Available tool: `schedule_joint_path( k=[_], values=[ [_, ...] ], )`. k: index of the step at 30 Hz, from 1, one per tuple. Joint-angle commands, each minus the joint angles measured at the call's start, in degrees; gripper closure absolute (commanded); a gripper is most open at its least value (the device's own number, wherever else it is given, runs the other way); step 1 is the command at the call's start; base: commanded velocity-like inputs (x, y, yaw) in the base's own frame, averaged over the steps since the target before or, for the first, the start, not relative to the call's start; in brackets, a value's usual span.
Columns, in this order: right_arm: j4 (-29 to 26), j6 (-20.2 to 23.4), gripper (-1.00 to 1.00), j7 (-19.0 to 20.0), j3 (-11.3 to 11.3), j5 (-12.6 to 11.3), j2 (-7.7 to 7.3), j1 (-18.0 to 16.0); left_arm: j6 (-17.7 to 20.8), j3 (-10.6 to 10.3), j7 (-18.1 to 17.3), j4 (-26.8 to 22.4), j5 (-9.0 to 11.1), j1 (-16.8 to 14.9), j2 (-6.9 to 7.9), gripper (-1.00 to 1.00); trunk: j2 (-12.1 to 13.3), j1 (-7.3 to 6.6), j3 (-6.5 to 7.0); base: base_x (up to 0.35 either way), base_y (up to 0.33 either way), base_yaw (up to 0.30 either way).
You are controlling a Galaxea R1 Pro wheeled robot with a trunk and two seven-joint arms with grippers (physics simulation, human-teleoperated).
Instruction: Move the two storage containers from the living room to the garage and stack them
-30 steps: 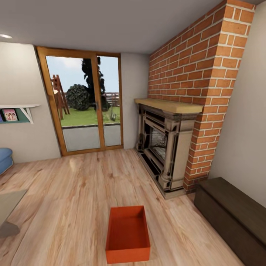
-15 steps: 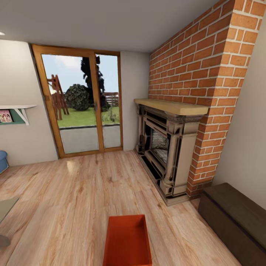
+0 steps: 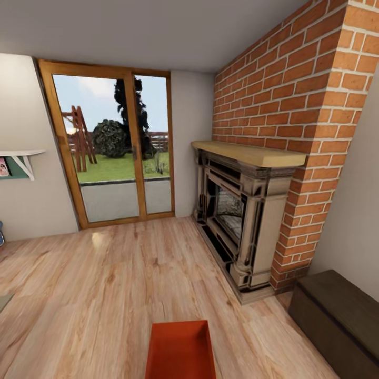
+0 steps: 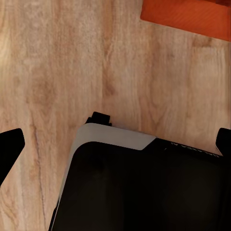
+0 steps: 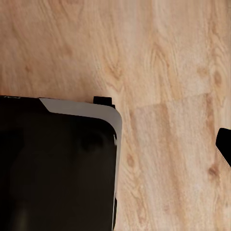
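One red-orange storage container (image 3: 179, 350) lies on the light wood-plank floor of the living room, at the bottom centre of the head view and cut off by the frame edge. A corner of the container (image 4: 190, 17) also shows in the left wrist view. My left gripper (image 4: 115, 144) hangs open over the planks, one dark fingertip (image 4: 9, 144) at each side of the picture and nothing between them. My right gripper (image 5: 115, 144) is open too, with one fingertip (image 5: 224, 144) showing at the picture's edge above bare wood.
A brick fireplace (image 3: 242, 221) with a wooden mantel stands ahead on the right. A dark low bench (image 3: 337, 316) sits along the right wall. A glass patio door (image 3: 113, 152) is straight ahead, a wall shelf (image 3: 16, 163) at left. My dark base (image 4: 139, 187) shows under both wrists.
The whole head view has moved forward. The container has slid lower in the picture and the fireplace looms larger. The blue sofa and grey rug at left have almost left the frame.
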Motion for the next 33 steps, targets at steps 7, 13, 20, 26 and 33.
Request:
schedule_joint_path(
  k=[7,13,20,26,33],
  values=[
    [0.18,-0.34,-1.0,-0.03,0.49,-0.56,0.02,-0.08,-0.2,0.43,0.09,0.04,0.1,-0.05,-0.02,-1.0,-0.06,0.04,-0.09,0.115,0.0,0.112],
    [0.18,-0.34,-1.0,-0.03,0.49,-0.56,0.02,-0.08,-0.2,0.43,0.09,0.04,0.1,-0.05,-0.02,-1.0,-0.06,0.04,-0.09,0.001,0.0,0.265],
    [0.18,-0.34,-1.0,-0.03,0.49,-0.56,0.02,-0.08,-0.2,0.43,0.09,0.04,0.1,-0.05,-0.02,-1.0,-0.06,0.04,-0.09,0.0,0.0,0.232],
    [0.18,-0.34,-1.0,-0.03,0.49,-0.56,0.02,-0.08,-0.2,0.43,0.09,0.04,0.1,-0.05,-0.02,-1.0,-0.06,0.04,-0.09,0.0,0.0,0.014],
    [0.18,-0.34,-1.0,-0.03,0.49,-0.56,0.02,-0.08,-0.2,0.43,0.09,0.04,0.1,-0.05,-0.02,-1.0,-0.06,0.04,-0.09,0.0,0.0,0.0]
  ],
)
